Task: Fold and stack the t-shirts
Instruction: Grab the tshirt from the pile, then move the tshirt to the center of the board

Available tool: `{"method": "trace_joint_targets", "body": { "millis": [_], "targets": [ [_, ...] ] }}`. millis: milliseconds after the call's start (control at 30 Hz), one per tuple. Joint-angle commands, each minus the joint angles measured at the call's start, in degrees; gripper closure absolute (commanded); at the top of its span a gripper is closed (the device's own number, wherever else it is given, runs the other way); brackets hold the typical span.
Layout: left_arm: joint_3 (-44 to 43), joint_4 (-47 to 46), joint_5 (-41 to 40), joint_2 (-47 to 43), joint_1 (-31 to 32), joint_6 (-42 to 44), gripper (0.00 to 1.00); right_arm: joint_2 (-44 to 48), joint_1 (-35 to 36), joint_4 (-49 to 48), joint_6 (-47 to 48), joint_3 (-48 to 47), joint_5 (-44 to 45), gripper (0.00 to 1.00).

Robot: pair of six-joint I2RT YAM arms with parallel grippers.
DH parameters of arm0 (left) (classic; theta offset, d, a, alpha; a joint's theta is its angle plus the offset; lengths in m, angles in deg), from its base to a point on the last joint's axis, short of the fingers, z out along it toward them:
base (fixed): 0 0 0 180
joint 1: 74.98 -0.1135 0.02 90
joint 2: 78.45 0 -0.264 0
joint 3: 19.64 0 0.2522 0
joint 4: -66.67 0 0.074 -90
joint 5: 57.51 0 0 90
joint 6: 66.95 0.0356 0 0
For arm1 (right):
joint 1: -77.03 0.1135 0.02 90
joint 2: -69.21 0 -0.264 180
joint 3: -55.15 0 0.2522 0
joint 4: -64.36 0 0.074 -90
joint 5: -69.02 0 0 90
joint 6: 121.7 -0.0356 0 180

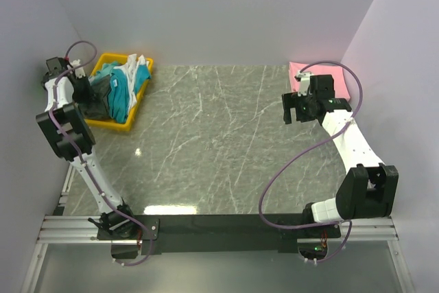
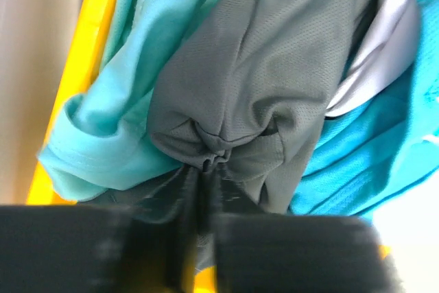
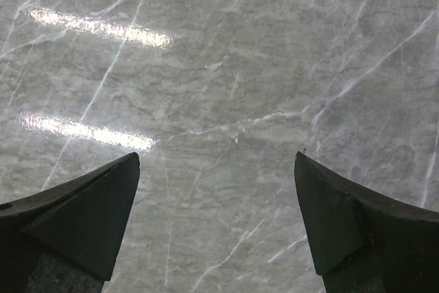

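The t-shirts lie in two places. In the top view most of them are heaped in the yellow tray (image 1: 139, 104) at 10 o'clock on the marble surface (image 1: 219, 142). The pink t-shirt (image 1: 300, 72) lies flat at 2 o'clock, in the far corner. The right arm covers much of it, so its long axis cannot be told.

In the tray the charcoal t-shirt (image 2: 260, 80) is bunched rather than spread. In the left wrist view its long axis runs from a gathered knot of cloth at 6 o'clock up towards 1 o'clock, widening as it goes, with creases fanning out from the knot. It lies on top of the teal t-shirts (image 2: 103, 135), a paler one at 9 o'clock and a brighter one at 4 o'clock. A white t-shirt (image 2: 384, 46) shows beside it at 2 o'clock. The tray's rim runs along the 10 o'clock edge of this view.

The left tool (image 2: 206, 190) is closed on the charcoal t-shirt. Its two black fingers stand nearly together, with a pinch of the dark cloth squeezed in the narrow gap between them, right at the gathered knot.

The right tool (image 3: 216, 217) is wide open and holds nothing. Its fingers (image 3: 89, 217) sit at 7 and 5 o'clock in its own view, with bare marble between them. It hangs above the surface near the pink t-shirt, touching no cloth
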Motion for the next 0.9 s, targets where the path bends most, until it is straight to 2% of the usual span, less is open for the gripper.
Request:
{"method": "trace_joint_targets", "body": {
  "millis": [0, 233, 400, 533, 567, 733, 867],
  "targets": [
    [-2.6, -1.0, 2.1, -5.5, 0.0, -0.3, 1.0, 0.4, 0.0, -1.0, 0.3, -1.3, 0.9, 0.0],
    [-9.8, 1.2, 5.9, -15.1, -1.5, -3.2, 1.0, 1.1, 0.0, 0.1, 0.1, -2.9, 0.6, 0.0],
    [-12.0, -1.1, 8.0, -20.3, -1.5, -6.8, 1.0, 1.7, 0.0, 0.2, 0.0, -3.5, 0.8, 0.0],
    [-15.1, -3.8, 13.3, -22.3, -1.5, -9.6, 1.0, 1.8, 0.0, 0.2, 0.1, -3.9, 1.1, 0.0],
    [-16.0, -4.1, 16.5, -22.4, -0.9, -10.9, 1.0, 1.8, 0.0, 0.2, 0.1, -4.1, 1.1, 0.0],
    [-20.2, -7.8, 17.5, -25.3, 3.2, -12.3, 1.0, 1.9, -0.1, 0.6, 0.0, -5.5, 0.8, 0.0],
    [-20.5, -11.7, 14.9, -30.1, 11.4, -10.6, 1.0, 1.7, -0.5, 1.0, -0.5, -6.6, 0.0, 0.0]
  ]
}}
